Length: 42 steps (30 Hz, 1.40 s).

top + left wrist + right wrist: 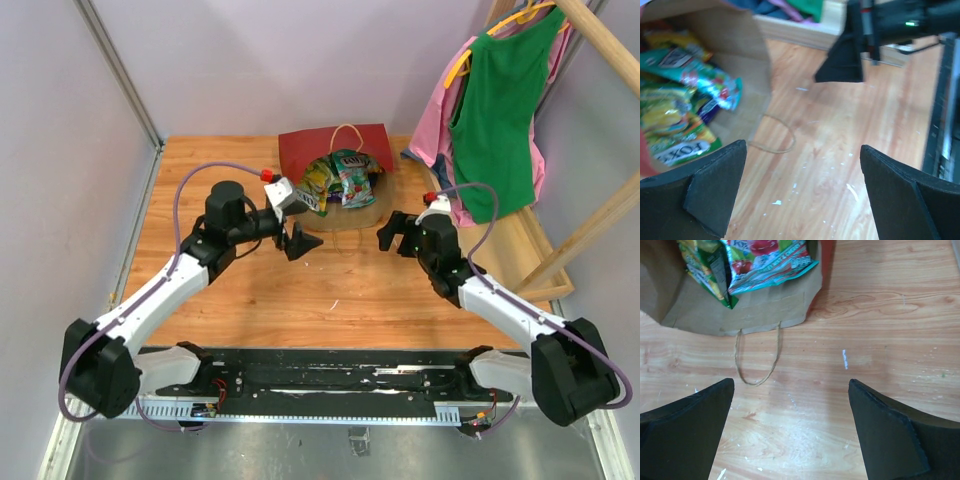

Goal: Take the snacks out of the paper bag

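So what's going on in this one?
Two robot arms face a red paper bag that lies on its side on the wooden table, with its mouth toward them. The snacks sit bunched in the bag's mouth, and none lies out on the table. The left gripper and right gripper hover just in front of the opening, one on each side. Both are open and empty.

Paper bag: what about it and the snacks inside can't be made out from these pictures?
- Top view: the snack count; the packets overlap, and the paper bag hides any deeper ones.
- Left wrist view: most packet wording is blurred.
- Right wrist view: the top edge cuts off the bag's inside.
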Each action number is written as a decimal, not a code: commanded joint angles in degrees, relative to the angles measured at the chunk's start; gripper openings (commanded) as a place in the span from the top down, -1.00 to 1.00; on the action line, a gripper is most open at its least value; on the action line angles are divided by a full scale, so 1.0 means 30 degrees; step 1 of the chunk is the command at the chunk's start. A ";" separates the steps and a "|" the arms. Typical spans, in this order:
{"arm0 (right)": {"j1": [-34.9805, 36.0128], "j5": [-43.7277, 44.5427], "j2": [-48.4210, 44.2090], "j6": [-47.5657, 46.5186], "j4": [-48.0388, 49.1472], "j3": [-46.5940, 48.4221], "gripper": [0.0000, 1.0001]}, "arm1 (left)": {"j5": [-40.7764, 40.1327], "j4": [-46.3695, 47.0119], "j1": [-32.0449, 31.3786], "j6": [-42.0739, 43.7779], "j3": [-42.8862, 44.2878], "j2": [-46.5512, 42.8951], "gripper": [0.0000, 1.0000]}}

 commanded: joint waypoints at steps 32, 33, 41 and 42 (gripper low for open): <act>0.4931 -0.0047 0.2733 -0.4661 0.1550 0.2064 -0.97 | -0.3820 0.4190 0.0059 -0.4122 -0.2755 -0.3624 -0.99; 0.4913 -0.0021 0.2777 -0.4706 0.1522 0.2119 -0.97 | -0.3639 0.4234 0.0059 -0.4116 -0.2822 -0.3675 -0.99; 0.4986 -0.0164 0.2927 -0.4794 0.1430 0.2200 -0.97 | 0.0839 0.4528 0.0059 -0.3139 -0.3477 -0.4070 -0.99; 0.5030 -0.0149 0.2948 -0.4816 0.1389 0.2169 -0.97 | 0.1407 0.4573 0.0059 -0.2967 -0.3564 -0.4156 -0.99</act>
